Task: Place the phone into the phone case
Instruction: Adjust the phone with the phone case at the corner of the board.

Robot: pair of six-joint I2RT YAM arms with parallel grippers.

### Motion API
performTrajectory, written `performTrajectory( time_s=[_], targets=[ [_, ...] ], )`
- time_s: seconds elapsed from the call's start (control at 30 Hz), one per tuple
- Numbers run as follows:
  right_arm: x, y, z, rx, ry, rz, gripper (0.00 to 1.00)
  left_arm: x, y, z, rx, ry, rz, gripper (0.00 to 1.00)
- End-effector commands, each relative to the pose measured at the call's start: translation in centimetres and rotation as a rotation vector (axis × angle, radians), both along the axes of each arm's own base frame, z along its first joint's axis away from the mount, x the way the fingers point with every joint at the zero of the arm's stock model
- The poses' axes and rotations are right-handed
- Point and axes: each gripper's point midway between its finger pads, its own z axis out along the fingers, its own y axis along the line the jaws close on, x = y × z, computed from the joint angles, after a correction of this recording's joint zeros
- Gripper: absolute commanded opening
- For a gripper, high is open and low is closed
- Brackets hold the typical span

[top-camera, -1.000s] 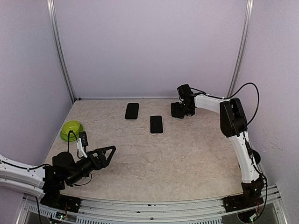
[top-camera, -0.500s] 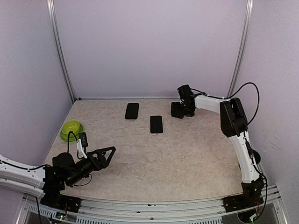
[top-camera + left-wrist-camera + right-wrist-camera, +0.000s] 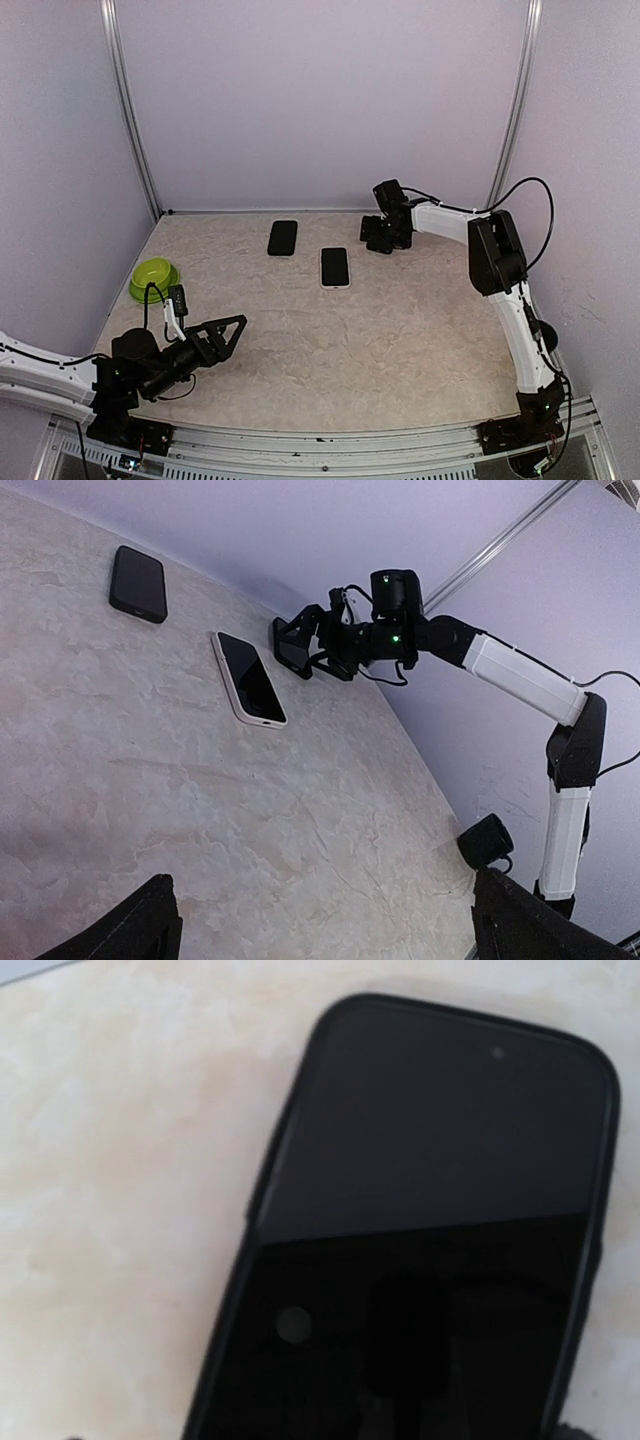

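Far side of table (image 3: 400, 330): white-edged phone (image 3: 335, 267) lies screen up; a black slab is near it, apart.
Top view only: green bowl (image 3: 153, 276) at the left edge.
Left gripper (image 3: 235, 337): spread wide, empty.
Right gripper (image 3: 292, 646): jaws apart, empty, near the phone.
Right wrist: dark glossy slab (image 3: 430, 1230), cut off below; the phone in its black case.

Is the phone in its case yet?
Yes. It looks all but done: the phone lies in the black case on the table. In hand: the right tool is open and empty near the phone; the left tool is open, at the front left. Left: at most press the phone home and move away.
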Motion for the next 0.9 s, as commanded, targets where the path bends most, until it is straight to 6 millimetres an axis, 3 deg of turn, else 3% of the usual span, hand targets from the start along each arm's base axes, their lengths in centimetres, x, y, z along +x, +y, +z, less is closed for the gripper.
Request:
performTrajectory(
  time_s=[0.0, 0.3, 0.6, 0.87],
  targets=[
    [-0.3, 0.0, -1.1, -0.036, 0.017, -0.036, 1.00, -0.2, 0.2, 0.1, -0.017, -0.008, 0.000, 0.99],
    [-1.4, -0.9, -4.2, -0.099, 0.078, -0.058, 1.00, -0.3, 0.6, 0.1, -0.032, -0.007, 0.003, 0.99],
    [-2.7, -0.9, -4.3, -0.098, 0.093, 0.000, 1.00, -0.3, 0.6, 0.3, -0.039, -0.007, 0.004, 0.99],
    [-3.9, -0.7, -5.2, -0.129, 0.125, 0.088, 0.84, -0.3, 0.4, 0.4, -0.046, -0.007, 0.001, 0.99]
  ],
)
